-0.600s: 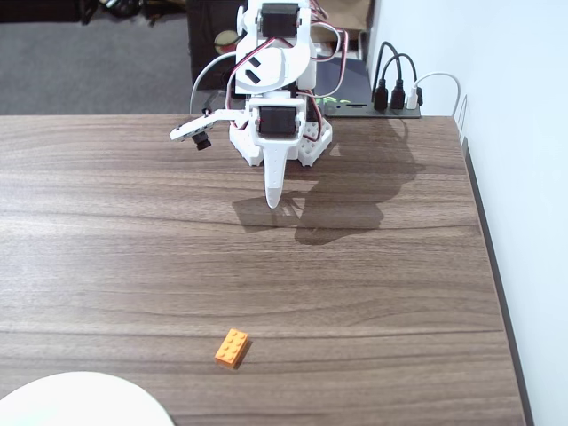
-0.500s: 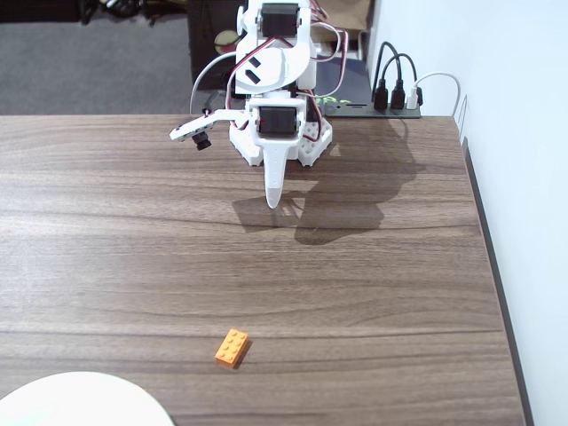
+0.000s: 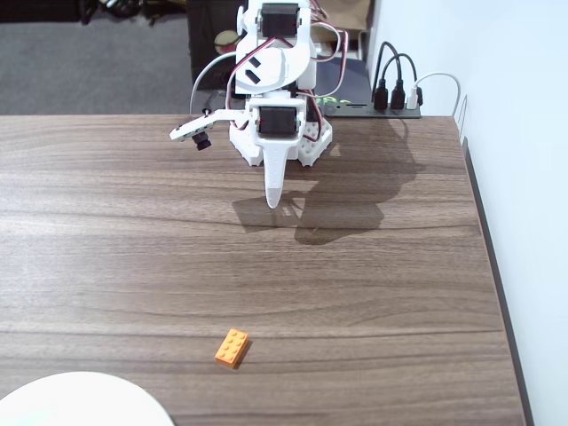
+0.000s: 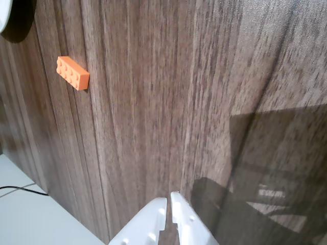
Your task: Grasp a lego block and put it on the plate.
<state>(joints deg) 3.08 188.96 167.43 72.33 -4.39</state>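
Observation:
The orange lego block [image 3: 232,348] lies flat on the wooden table near its front edge; in the wrist view it shows at the upper left [image 4: 73,73]. The white plate [image 3: 84,401] is cut off at the bottom left corner of the fixed view, and only a sliver of its rim [image 4: 4,15] shows in the wrist view. My white gripper [image 3: 273,201] hangs folded close to the arm's base at the back of the table, far from the block. Its jaws [image 4: 169,196] are shut and empty, tips almost touching.
The arm's base [image 3: 282,133] stands at the table's back edge with cables and a black hub [image 3: 386,106] beside it. The table's right edge [image 3: 491,257] borders a white wall. Bare wood lies between the gripper and the block.

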